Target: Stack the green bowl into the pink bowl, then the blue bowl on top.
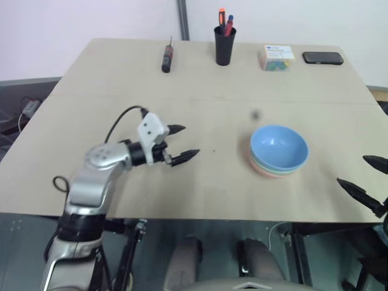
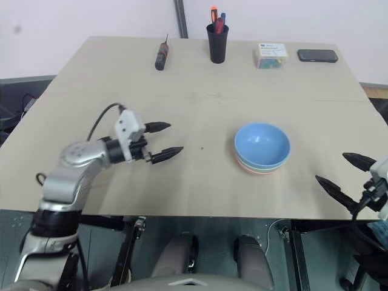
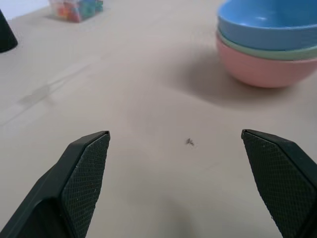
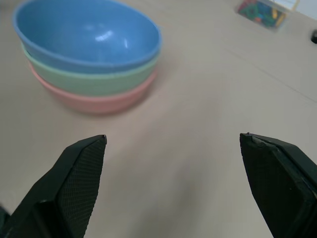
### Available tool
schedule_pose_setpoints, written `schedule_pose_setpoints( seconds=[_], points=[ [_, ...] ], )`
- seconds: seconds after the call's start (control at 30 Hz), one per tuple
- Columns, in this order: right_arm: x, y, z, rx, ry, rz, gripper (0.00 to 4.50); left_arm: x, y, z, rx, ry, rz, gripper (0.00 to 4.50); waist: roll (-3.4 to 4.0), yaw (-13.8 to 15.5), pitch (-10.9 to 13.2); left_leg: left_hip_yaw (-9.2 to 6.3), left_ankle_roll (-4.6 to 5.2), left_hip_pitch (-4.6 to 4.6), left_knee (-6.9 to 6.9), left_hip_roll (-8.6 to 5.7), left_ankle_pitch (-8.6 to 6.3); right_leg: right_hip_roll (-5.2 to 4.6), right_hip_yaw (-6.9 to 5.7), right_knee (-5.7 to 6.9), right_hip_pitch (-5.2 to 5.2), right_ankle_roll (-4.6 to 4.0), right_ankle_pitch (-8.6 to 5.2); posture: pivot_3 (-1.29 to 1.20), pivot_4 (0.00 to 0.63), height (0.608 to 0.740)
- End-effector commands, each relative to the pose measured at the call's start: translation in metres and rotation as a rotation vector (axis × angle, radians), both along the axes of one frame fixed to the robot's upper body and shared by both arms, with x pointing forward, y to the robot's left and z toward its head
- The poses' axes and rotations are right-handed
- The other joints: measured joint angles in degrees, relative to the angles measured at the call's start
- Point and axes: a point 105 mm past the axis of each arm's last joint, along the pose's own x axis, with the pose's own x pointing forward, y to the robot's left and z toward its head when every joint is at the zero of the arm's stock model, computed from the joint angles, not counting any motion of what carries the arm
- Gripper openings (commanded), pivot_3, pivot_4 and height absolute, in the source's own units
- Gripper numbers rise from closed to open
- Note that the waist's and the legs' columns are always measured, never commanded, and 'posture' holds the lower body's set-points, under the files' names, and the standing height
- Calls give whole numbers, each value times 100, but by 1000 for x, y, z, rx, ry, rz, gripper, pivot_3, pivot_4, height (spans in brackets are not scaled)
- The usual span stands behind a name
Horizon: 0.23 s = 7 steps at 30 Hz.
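Observation:
The three bowls stand nested on the table right of centre. The blue bowl (image 1: 279, 147) is on top, the green bowl (image 4: 94, 81) shows as a band beneath it, and the pink bowl (image 4: 96, 103) is at the bottom. My left gripper (image 1: 180, 144) hovers over the table well left of the stack, open, with nothing between its fingers. My right gripper (image 1: 367, 179) is at the table's right front edge, right of the stack, also open and empty.
Along the far edge stand a screwdriver (image 1: 167, 58), a black pen cup (image 1: 224, 43), a small clear box of coloured bits (image 1: 276, 57) and a black phone (image 1: 322, 58). A cable (image 1: 121, 119) loops off my left wrist.

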Motion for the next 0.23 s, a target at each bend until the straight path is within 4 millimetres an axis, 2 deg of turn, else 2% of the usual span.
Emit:
schedule_pose_setpoints(
  seconds=[0.03, 0.13, 0.23],
  points=[
    [-6, -13, 21, -37, -20, 22, 4500, -23, 15, 24, -49, -9, -21, 4493, 2, -27, -1, 2, 0, 2, 0, 2, 0, 1, 1, 0, 0, 0, 0, 0, 150, 740],
    [-7, -9, 20, -26, 15, 62, 4500, -32, 21, 18, -17, 31, -34, 4493, 3, -26, -2, 7, 0, 15, -1, 3, 0, 1, 4, 1, 9, 0, -1, 0, 150, 740],
    [-8, -7, 16, -29, 57, 97, 4500, -33, 23, 15, 10, 44, -41, 4493, 1, -3, 0, 14, 0, 91, -11, 2, -2, 1, 9, -10, 82, -15, -14, 0, 150, 740]
  ],
)
